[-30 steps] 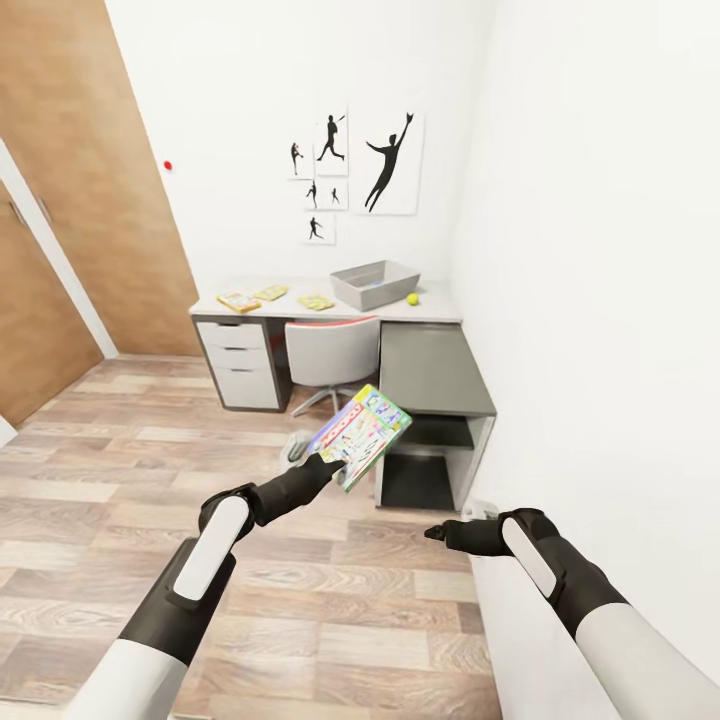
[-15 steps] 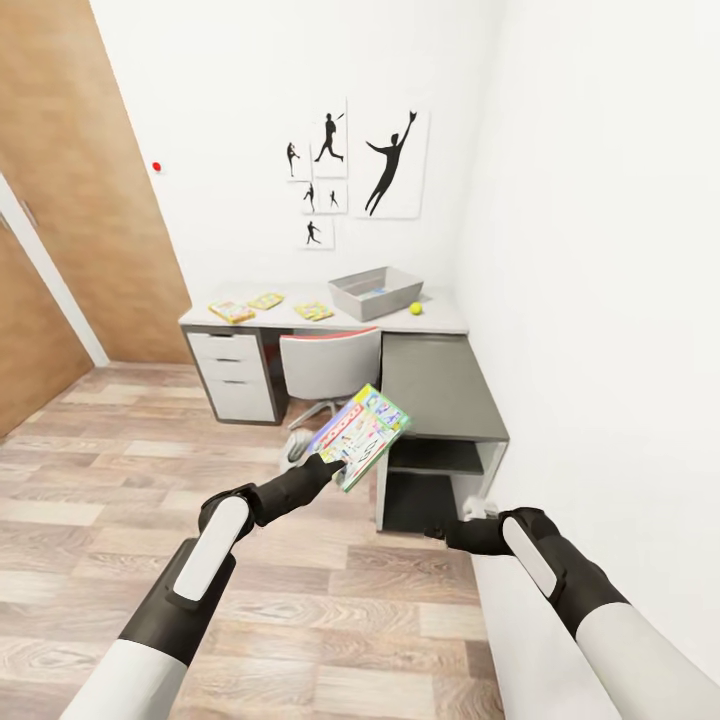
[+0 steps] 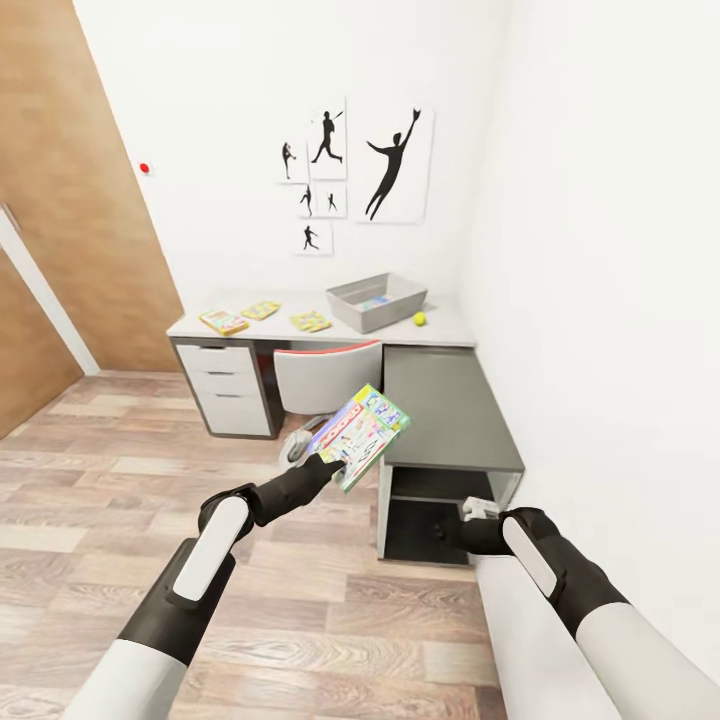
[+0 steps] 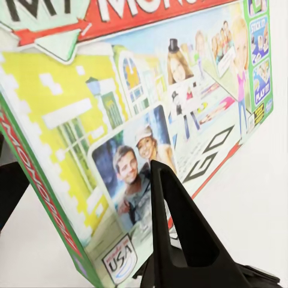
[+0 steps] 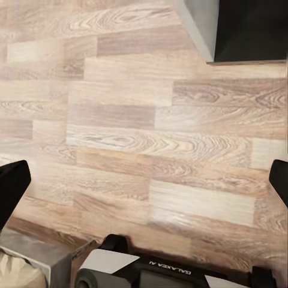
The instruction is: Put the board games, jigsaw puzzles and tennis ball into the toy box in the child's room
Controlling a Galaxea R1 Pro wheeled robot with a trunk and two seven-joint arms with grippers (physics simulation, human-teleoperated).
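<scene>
1. The left gripper (image 3: 335,462) has its jaws clamped on one edge of a board game (image 3: 361,435), held tilted in the air; keep that pinch firm while driving.
2. The right gripper (image 3: 450,531) hangs with jaws apart over the floor (image 5: 144,144).
3. Ahead on the tabletop (image 3: 445,335) stands the toy box (image 3: 376,302); approach squarely and lower the game in flat.

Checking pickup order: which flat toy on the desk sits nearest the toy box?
The jigsaw puzzle just left of the toy box; the other puzzle and board game lie farther left.
</scene>
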